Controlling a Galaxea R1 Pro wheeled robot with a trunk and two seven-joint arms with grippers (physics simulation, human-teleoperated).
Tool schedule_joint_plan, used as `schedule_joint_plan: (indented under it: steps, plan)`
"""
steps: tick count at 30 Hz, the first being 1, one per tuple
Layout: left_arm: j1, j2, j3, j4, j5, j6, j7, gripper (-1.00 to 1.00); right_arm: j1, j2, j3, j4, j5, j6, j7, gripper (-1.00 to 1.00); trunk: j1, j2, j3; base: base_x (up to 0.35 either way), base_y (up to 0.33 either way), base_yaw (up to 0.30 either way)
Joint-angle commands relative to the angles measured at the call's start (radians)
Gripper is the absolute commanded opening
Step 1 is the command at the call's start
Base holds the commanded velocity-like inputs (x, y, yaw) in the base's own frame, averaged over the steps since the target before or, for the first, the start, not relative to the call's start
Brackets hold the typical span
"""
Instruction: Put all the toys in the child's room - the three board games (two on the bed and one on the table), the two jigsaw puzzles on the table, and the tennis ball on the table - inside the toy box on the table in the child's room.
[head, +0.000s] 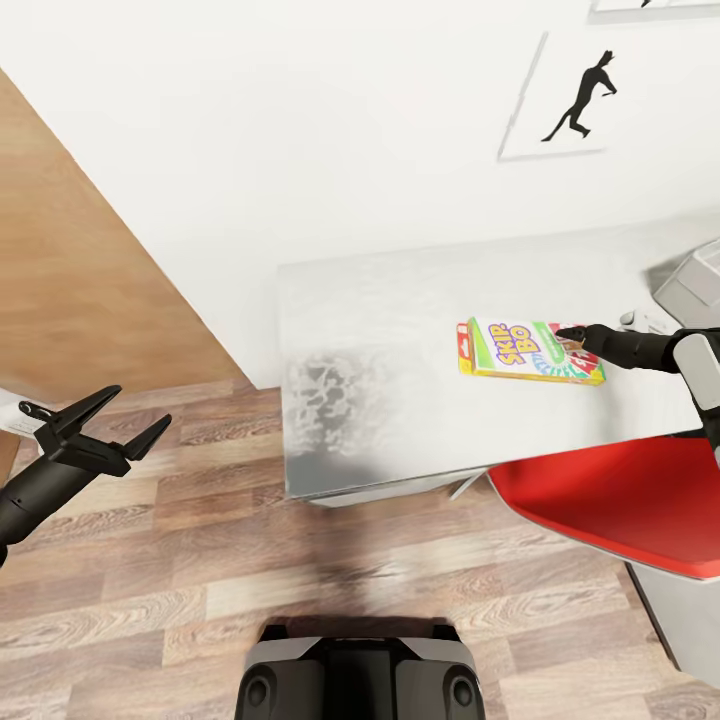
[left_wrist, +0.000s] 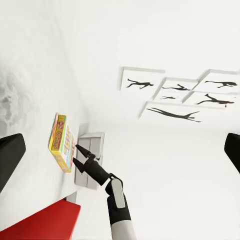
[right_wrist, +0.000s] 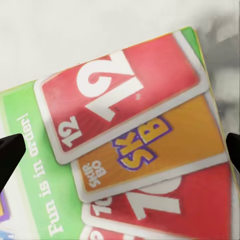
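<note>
Fingers spread on right gripper — arm reaching over one Skip-Bo box; left gripper spread, low beside table.

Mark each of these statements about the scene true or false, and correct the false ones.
1. The green and white Skip-Bo game box lies flat on the white-topped table. True.
2. The right gripper hangs over the wood floor. False: it is over the game box, jaws spread either side of it in the right wrist view.
3. The left gripper is open, over the wood-plank floor. True.
4. The red chair seat is on top of the table. False: it sits beside the table's near edge.
5. The light-grey bin holds the game box. False: the box lies on the tabletop.
</note>
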Motion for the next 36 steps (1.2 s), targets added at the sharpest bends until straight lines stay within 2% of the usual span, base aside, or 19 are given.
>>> schedule_joint_plan:
  steps: [1,9,26,36]
  plan:
    - [-0.001,0.0,0.0,0.0,-0.008,0.003,-0.008,1.0,-0.001,-0.001,0.002,0.0,0.003,0.002,0.005,1.0,0.001,-0.002,-0.001,-0.002,0.002,0.183]
    - [-0.001,0.0,0.0,0.0,-0.008,0.003,-0.008,1.0,-0.001,-0.001,0.002,0.0,0.002,0.002,0.005,1.0,0.001,-0.002,-0.001,-0.001,0.001,0.122]
    - [-0.001,0.0,-0.001,0.0,-0.008,0.003,-0.008,1.0,0.0,-0.001,-0.002,-0.002,0.002,-0.001,0.005,1.0,0.001,-0.002,-0.001,0.0,0.0,0.031]
    - [-0.001,0.0,-0.001,0.0,-0.008,0.003,-0.008,1.0,0.0,-0.002,-0.003,-0.002,0.001,-0.001,0.004,1.0,0.001,-0.002,-0.001,0.0,0.0,0.207]
